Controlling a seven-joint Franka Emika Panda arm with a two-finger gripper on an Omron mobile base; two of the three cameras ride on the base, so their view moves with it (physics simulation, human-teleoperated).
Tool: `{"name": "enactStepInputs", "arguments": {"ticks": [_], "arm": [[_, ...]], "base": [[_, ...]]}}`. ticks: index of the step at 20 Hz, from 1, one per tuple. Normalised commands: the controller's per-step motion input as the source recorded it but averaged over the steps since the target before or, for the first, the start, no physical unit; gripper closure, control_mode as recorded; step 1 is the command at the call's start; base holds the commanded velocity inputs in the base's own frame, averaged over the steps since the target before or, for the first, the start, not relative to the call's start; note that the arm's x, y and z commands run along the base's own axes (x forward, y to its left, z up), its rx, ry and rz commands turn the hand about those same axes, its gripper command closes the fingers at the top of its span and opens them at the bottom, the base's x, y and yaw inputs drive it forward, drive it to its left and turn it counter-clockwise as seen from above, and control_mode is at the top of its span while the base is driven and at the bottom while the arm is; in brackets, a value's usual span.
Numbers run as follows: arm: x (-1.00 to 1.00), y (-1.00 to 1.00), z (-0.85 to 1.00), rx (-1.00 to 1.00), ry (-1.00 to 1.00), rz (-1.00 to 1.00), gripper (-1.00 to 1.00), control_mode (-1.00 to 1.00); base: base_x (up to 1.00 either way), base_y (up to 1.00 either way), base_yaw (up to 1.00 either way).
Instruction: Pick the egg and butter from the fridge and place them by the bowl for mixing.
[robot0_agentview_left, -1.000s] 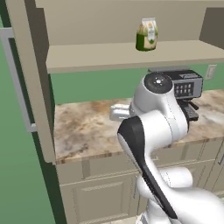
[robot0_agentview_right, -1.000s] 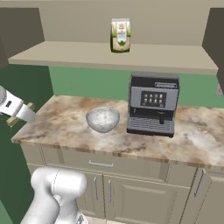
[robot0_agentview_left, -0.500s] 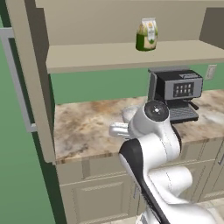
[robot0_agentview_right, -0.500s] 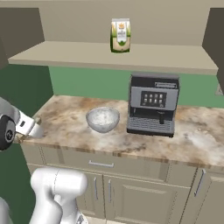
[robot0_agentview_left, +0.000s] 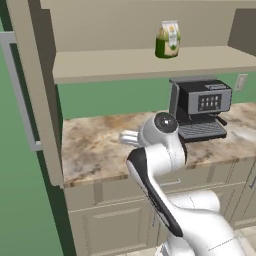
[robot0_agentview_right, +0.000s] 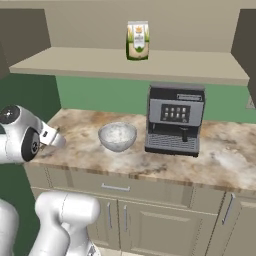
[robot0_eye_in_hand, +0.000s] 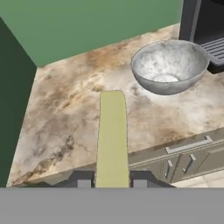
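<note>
Butter (robot0_eye_in_hand: 112, 135), clenched in the gripper (robot0_eye_in_hand: 109, 183), points lengthwise away from the hand, over the marbled surface (robot0_eye_in_hand: 65, 113) and near the bowl (robot0_eye_in_hand: 169, 66).

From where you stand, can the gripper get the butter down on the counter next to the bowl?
Probably yes. The gripper is shut on the butter, which points over bare counter left of the bowl. Nothing lies between them, so lowering it there looks unobstructed.

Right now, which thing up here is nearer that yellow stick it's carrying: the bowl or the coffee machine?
The grey marbled bowl. It sits just beyond the pale-yellow butter stick; the black-and-silver coffee machine stands behind it.
</note>
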Motion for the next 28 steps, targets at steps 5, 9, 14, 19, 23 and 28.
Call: {"name": "enactStepInputs", "arguments": {"ticks": [5,9,14,19,23,28], "arm": [[0.41,0.02,0.0,0.0,0.17,0.0,1.0,-1.0],[0.29,0.01,-0.18,-0.04,0.19,0.0,1.0,-1.0],[0.18,0.0,-0.3,-0.07,0.1,0.0,1.0,-1.0],[0.04,0.0,-0.43,-0.11,-0.01,0.0,1.0,-1.0],[0.09,0.0,-0.29,-0.04,0.0,0.0,1.0,-1.0],[0.29,0.0,-0.25,0.0,0.01,0.0,1.0,-1.0]], "base": [[0.0,0.0,0.0],[0.0,0.0,0.0],[0.0,0.0,0.0],[0.0,0.0,0.0],[0.0,0.0,0.0],[0.0,0.0,0.0]]}}
